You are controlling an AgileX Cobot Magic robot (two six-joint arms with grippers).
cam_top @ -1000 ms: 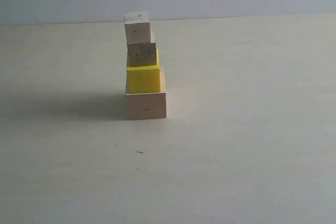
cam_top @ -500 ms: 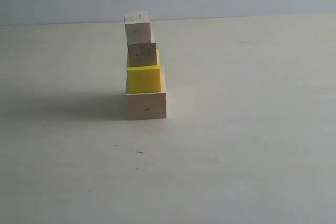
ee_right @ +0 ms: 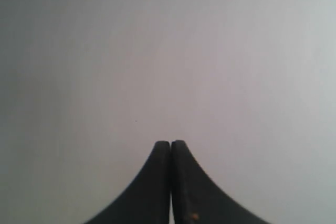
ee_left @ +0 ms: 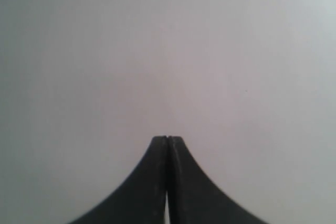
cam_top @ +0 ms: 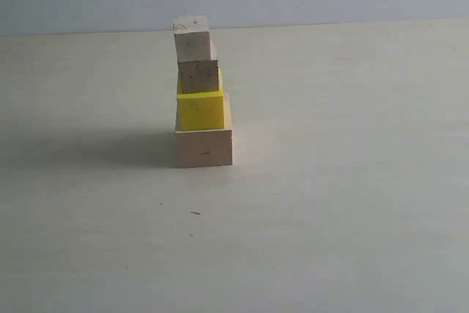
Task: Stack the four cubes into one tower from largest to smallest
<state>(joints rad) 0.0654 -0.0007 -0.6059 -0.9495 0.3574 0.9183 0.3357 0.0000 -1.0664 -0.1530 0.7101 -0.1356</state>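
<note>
On the table (cam_top: 337, 203) stands 1 tower (cam_top: 199, 111) of 4 cubes (cam_top: 204, 147), perhaps leaning; left hand (ee_left: 167, 139) and right hand (ee_right: 171, 142) both closed.

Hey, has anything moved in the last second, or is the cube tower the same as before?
Nothing visibly changed. The tower stands as it did: large pale wooden cube at the bottom, then the yellow cube, the small brownish cube, and the smallest pale cube on top, sitting slightly off-centre.

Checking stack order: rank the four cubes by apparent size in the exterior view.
1. large pale wooden cube
2. yellow cube
3-4. brownish cube and top pale cube: look alike in size, not ranked.
</note>
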